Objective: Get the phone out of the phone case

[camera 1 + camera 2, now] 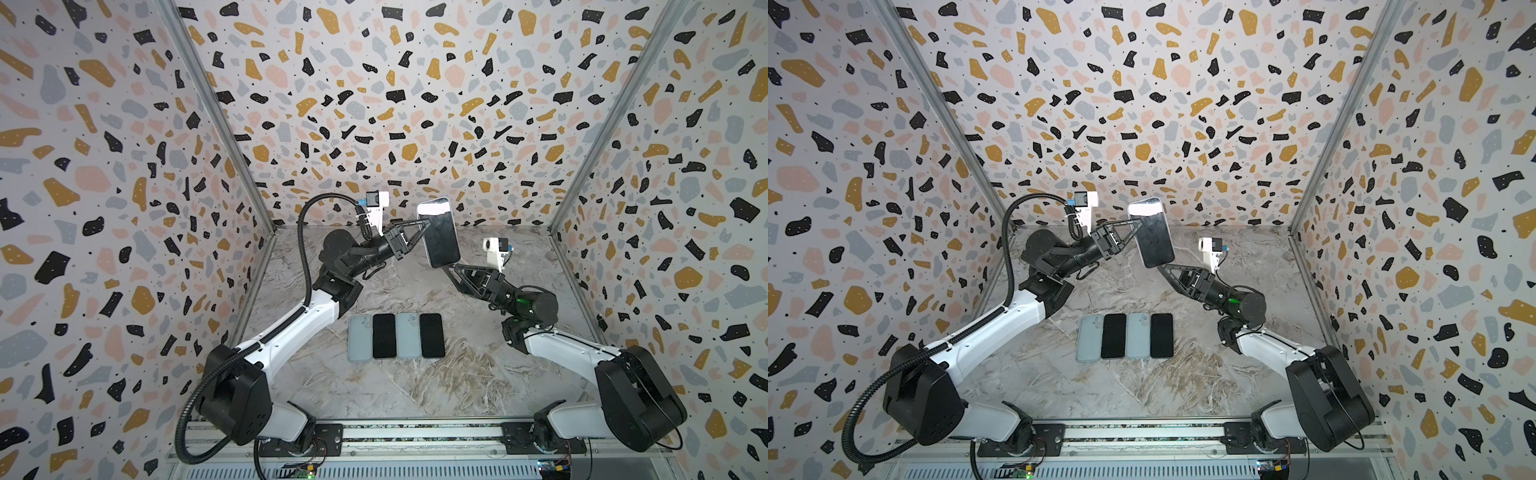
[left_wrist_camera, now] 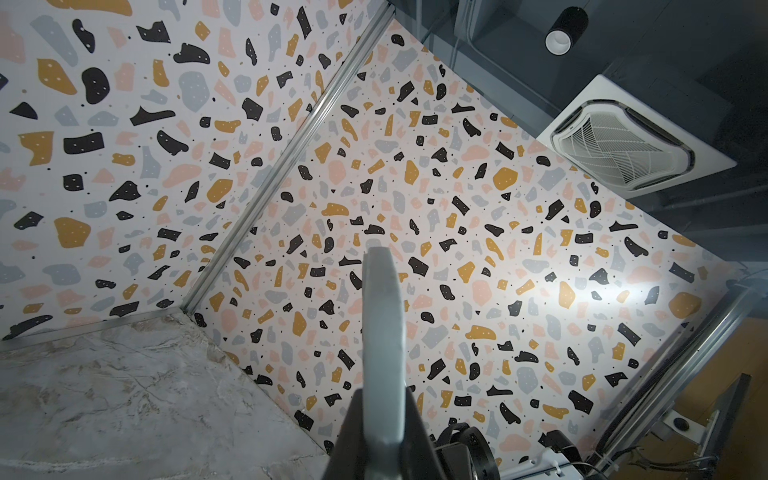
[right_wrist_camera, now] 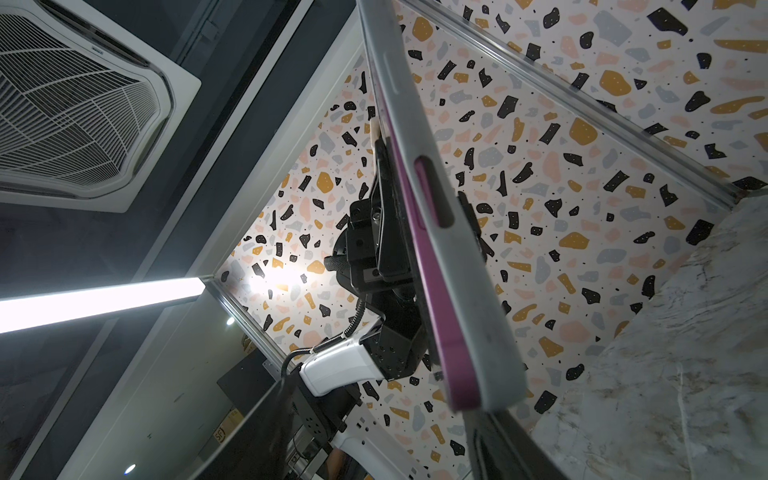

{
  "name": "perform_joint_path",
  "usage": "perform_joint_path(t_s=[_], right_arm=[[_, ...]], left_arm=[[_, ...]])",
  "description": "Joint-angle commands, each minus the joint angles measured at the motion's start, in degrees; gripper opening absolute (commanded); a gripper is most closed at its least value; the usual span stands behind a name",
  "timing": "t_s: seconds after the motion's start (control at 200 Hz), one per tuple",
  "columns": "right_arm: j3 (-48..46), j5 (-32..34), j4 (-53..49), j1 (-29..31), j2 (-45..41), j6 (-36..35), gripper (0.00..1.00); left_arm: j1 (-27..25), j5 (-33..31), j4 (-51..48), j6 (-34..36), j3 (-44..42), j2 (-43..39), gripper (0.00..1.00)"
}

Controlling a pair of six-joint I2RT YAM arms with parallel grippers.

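The left tool [image 1: 426,226] is clamped tight on the phone case [image 1: 434,201], with one finger on the screen side and one behind. It holds the case well above the desk [image 1: 374,395], well short of the back wall. The phone [image 1: 438,235] sits in the case with its dark screen facing the camera, its long axis nearly upright and its top leaning left. The right tool [image 1: 452,268] has its jaws apart, and its tips are right at the lower end of the case. Whether they touch it cannot be told. Nearer the camera, two grey cases [image 1: 359,338] and two black phones [image 1: 383,336] lie flat on the desk, alternating in a row, edge to edge.

In both top views the layout is the same: the left tool [image 1: 1138,226] grips the left long edge of the phone [image 1: 1152,237], and the right tool [image 1: 1163,266] sits open just under its bottom corner.

In the left wrist view the grey case [image 2: 384,332] is seen edge-on, squeezed between the two dark fingers [image 2: 353,436].

In the right wrist view the phone's purple edge [image 3: 419,232] runs along the grey case wall [image 3: 457,249]. The left tool [image 3: 386,232] is pinched onto it from behind. One finger [image 3: 498,449] of the right tool lies just under the case's lower corner, and nothing is gripped.
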Motion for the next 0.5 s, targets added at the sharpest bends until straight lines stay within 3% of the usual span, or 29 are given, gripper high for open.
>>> perform_joint_path(t_s=[0.0, 0.496], right_arm=[[4.13, 2.44, 13.63, -0.91, 0.16, -0.41, 0.66], [6.60, 2.11, 11.66, -1.79, 0.56, -1.24, 0.64]], left_arm=[[-1.42, 4.86, 1.70, 1.37, -1.44, -0.78, 0.00], [-1.77, 4.93, 0.17, 4.88, -4.10, -0.88, 0.00]])
